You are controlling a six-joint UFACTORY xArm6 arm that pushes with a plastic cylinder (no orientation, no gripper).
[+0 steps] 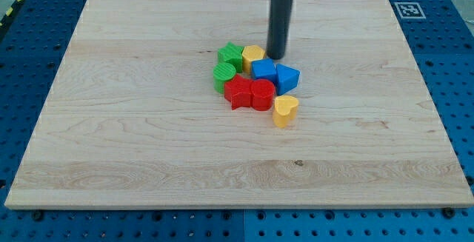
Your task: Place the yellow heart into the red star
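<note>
The yellow heart lies at the lower right of a tight cluster near the board's middle. The red star is left of it, with a second red block between them, touching the star. The heart sits just below and right of that red block. My tip stands at the cluster's top edge, right next to a yellow block and just above a blue block.
A green star-like block and a round green block sit on the cluster's left. A second blue block sits on its right. The wooden board lies on a blue pegboard; a marker tag is at its top right corner.
</note>
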